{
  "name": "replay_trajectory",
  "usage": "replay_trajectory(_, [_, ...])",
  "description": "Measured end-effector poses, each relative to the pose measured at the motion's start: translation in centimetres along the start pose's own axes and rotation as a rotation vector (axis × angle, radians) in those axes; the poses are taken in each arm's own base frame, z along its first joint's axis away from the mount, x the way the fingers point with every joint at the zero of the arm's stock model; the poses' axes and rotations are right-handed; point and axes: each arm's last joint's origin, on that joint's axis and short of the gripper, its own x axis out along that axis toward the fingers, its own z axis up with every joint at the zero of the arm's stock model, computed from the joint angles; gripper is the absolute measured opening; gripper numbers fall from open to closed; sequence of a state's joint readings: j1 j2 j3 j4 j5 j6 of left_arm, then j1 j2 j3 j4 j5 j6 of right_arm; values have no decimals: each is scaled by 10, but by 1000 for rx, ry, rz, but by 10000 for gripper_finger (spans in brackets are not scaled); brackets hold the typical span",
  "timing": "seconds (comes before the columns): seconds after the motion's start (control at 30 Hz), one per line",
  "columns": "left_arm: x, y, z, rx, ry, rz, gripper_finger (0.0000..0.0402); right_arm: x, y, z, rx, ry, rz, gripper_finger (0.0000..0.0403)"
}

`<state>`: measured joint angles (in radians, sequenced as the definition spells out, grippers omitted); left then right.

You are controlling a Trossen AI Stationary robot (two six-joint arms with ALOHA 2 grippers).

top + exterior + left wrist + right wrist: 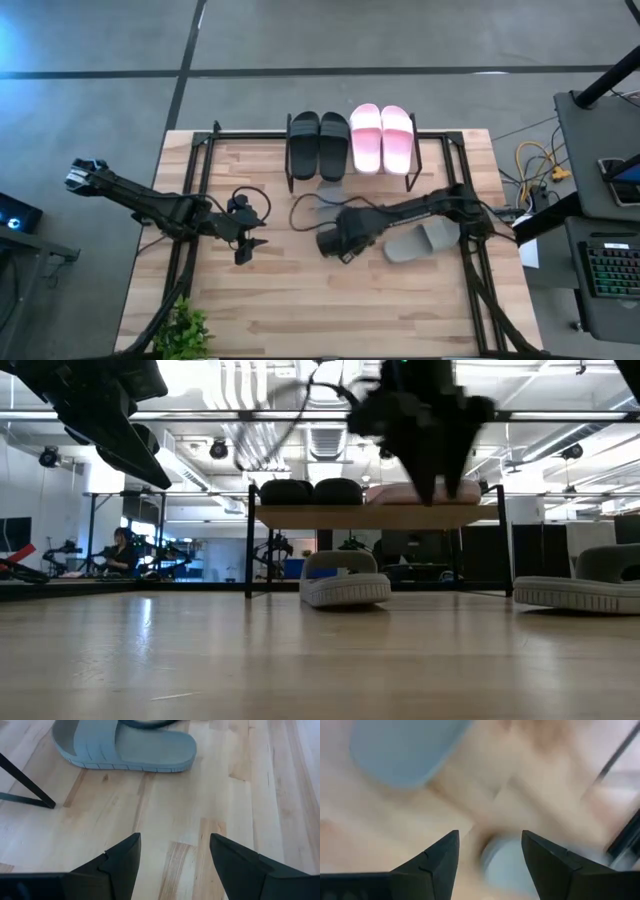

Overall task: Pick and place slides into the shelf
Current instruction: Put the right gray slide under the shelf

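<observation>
The shelf (352,150) stands at the table's far middle. Two black slides (318,143) and two pale pink slides (381,137) lie side by side on its top board. One grey slide (345,580) rests sole-down on the table under the shelf's near edge. The other grey slide (420,241) lies flat to the right. My right gripper (338,246) hangs open above the table between the two grey slides; its blurred wrist view shows a grey slide (405,750) ahead. My left gripper (172,852) is open, raised left of centre, facing the grey slide (125,745).
The shelf's thin dark legs (27,785) stand close to the grey slide under it. A small green plant (185,330) sits at the near left corner. Bare wooden table (300,300) spreads across the near half. A person (122,550) sits far off in the room.
</observation>
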<state>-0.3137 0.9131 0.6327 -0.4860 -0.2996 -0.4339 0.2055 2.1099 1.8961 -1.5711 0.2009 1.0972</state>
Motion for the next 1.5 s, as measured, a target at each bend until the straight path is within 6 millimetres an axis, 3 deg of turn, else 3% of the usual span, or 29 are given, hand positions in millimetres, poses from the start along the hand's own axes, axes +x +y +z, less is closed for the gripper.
replay_trajectory(0.13, [0, 0, 0, 3, 1, 1, 223, 13, 6, -28, 104, 169, -6, 207])
replay_trajectory(0.3, [0, 0, 0, 6, 3, 1, 223, 33, 11, -70, 89, 287, -92, 206])
replay_trajectory(0.5, [0, 0, 0, 6, 2, 1, 223, 65, -8, -99, 112, 335, -261, 186])
replay_trajectory(0.6, [0, 0, 0, 6, 3, 1, 223, 65, -22, -106, 127, 348, -269, 170])
replay_trajectory(0.73, [0, 0, 0, 6, 3, 1, 223, 54, -56, -113, 288, 282, -274, 155])
replay_trajectory(0.93, [0, 0, 0, 5, 2, 1, 223, 49, -98, -124, 424, 258, -248, 163])
replay_trajectory(1.23, [0, 0, 0, 5, 1, 1, 223, 60, -94, -124, 392, 253, -228, 209])
replay_trajectory(1.5, [0, 0, 1, 2, -11, 12, 223, 83, -94, -123, 392, 246, -370, 223])
